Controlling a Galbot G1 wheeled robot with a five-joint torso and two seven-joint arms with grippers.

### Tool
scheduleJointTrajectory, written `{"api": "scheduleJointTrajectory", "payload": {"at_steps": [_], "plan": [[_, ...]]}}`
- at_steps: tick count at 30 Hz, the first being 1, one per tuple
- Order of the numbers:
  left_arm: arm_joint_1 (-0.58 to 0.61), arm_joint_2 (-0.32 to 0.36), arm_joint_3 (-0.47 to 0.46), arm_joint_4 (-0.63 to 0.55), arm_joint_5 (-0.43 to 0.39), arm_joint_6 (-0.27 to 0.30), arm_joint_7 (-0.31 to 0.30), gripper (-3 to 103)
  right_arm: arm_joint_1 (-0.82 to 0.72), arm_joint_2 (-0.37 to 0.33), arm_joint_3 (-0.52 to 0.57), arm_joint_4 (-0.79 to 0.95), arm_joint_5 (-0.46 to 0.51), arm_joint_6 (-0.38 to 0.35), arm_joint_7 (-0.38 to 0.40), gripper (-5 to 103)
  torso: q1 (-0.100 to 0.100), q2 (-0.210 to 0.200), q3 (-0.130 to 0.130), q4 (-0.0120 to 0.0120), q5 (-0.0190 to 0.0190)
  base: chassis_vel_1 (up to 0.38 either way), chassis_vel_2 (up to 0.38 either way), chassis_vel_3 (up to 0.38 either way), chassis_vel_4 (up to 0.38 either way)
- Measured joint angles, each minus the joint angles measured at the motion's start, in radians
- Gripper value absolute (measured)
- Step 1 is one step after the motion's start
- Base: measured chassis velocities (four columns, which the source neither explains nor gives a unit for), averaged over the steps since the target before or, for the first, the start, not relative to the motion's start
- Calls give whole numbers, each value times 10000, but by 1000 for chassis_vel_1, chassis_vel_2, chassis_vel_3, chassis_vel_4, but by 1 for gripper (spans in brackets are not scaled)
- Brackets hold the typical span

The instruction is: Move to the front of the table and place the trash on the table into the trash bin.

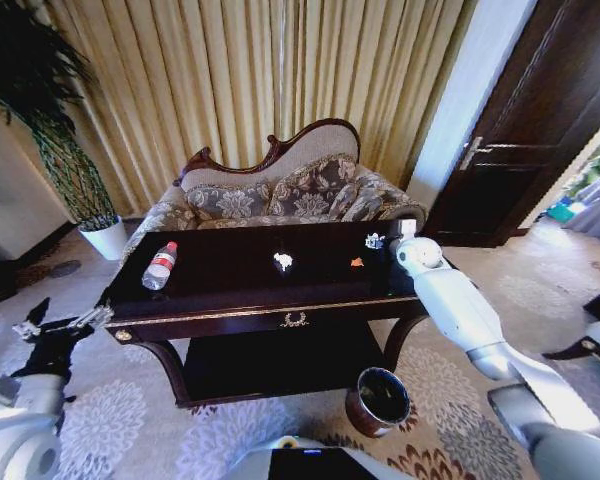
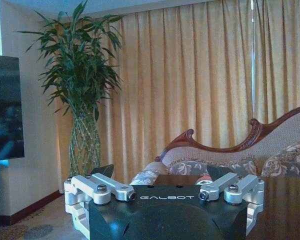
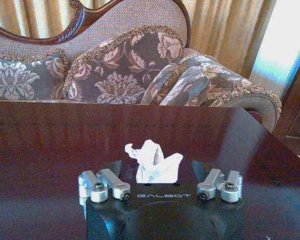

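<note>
On the worktop — one bottle, two paper wads, one orange scrap — and one bin on the floor.

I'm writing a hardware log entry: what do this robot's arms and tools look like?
The right arm has smooth white rounded shells with a grey joint band. The left tool looks black with pale metal fingers. From the wrist cameras, each tool has a black body lettered GALBOT, silver bolted linkage bars and dark fingertips.
</note>
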Motion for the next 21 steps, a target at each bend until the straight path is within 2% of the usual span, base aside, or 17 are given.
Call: {"api": "scheduleJointTrajectory", "payload": {"at_steps": [3, 5, 6, 8, 9, 11, 12, 14, 15, 17, 18, 21], "plan": [[-1, 8, -15, 0, -11, 0, -27, 100, -43, -13, 18, 9, -44, 3, -19, 74, 0, 0, 0, 0, 1, 0, 0, 0, 0], [-1, 16, -25, -1, -16, 0, -34, 100, -76, -25, 41, 14, -66, 6, -48, 63, 0, 0, 0, -1, 0, 0, 0, 0, 0], [-1, 16, -25, -1, -16, 0, -34, 100, -76, -25, 41, 14, -66, 6, -48, 63, 0, 0, 0, -1, 0, 0, 0, 0, 0], [-6, 17, -27, -20, -22, 0, -53, 100, -134, -32, 69, 38, -74, 31, -72, 52, 0, 0, 0, 0, 0, 0, 0, 0, 0], [-6, 17, -27, -20, -22, 0, -53, 100, -134, -32, 69, 38, -74, 31, -72, 52, 0, 0, 0, 0, 0, 0, 0, 0, 0], [-9, 17, -27, -25, -25, 1, -64, 100, -159, -34, 77, 58, -77, 34, -72, 41, 0, 0, 0, -1, 0, 0, 0, 0, 0], [-9, 17, -27, -25, -25, 1, -64, 100, -159, -34, 77, 58, -77, 34, -72, 41, 0, 0, 0, -1, 0, 0, 0, 0, 0], [-10, 17, -36, -28, -30, 4, -66, 100, -160, -34, 79, 61, -78, 35, -72, 30, 0, 1, 0, 0, 0, 0, 0, 0, 0], [-10, 17, -36, -28, -30, 4, -66, 100, -160, -34, 79, 61, -78, 35, -72, 30, 0, 1, 0, 0, 0, 0, 0, 0, 0], [-12, 22, -49, -29, -44, 7, -68, 100, -148, -33, 76, 68, -72, 36, -72, 19, 0, 0, 0, -1, 0, 0, 0, 0, 0], [-12, 22, -49, -29, -44, 7, -68, 100, -148, -33, 76, 68, -72, 36, -72, 19, 0, 0, 0, -1, 0, 0, 0, 0, 0], [-16, 20, -55, -28, -64, 9, -68, 100, -114, -37, 46, 72, -60, 37, -71, 3, 0, 0, 0, 0, 0, 0, 0, 0, 0]]}}
